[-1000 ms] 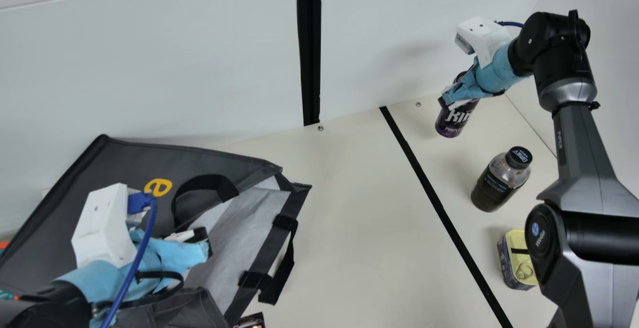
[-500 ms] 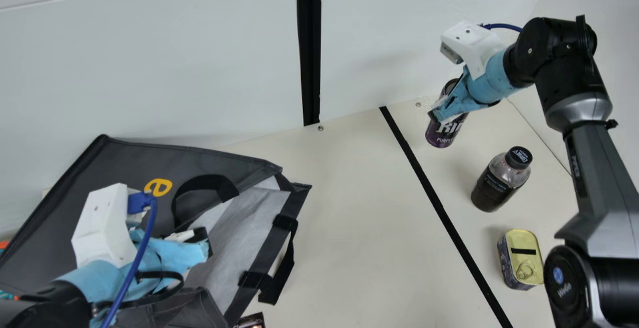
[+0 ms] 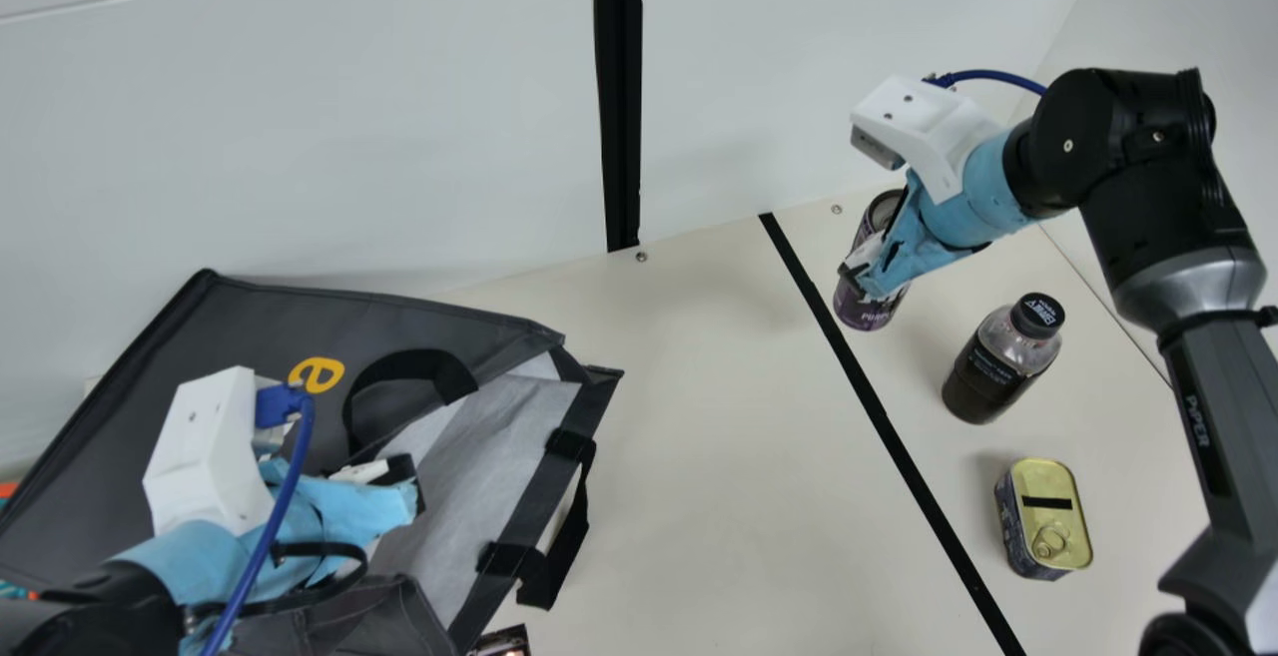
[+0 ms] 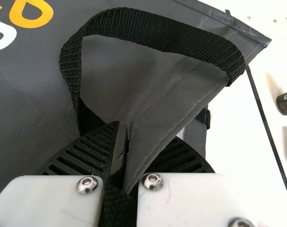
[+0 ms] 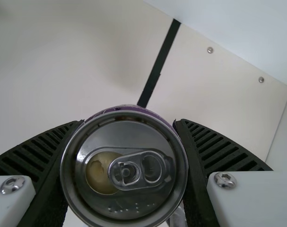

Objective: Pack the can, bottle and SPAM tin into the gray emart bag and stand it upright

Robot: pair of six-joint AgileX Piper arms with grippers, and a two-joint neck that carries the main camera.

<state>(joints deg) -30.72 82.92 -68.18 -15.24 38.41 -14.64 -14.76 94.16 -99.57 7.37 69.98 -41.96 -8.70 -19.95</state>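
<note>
1. Right gripper [image 5: 129, 123] grasps the can [image 3: 871, 314] around its sides, fingers on opposite flanks. Can's long axis close to upright, slightly tilted, tab end up.
2. Left gripper [image 4: 136, 142] clenched on folded fabric of the gray emart bag [image 3: 240, 322], near its mouth [image 3: 494, 446]. Bag lies over, mouth facing the right arm's side.
3. Key relation: mouth lies well to the left of the right gripper and nearer the robot, across the black line [image 3: 852, 366]. Can's upright axis runs across the way in; probably wants tipping toward the opening.
4. Bottle [image 3: 988, 376] and SPAM tin [image 3: 1043, 526] stand on the surface [image 3: 699, 506], to the right gripper's right and nearer the robot; right arm is the closer one.
5. Judgement: can goes first; rim could snag it.
</note>
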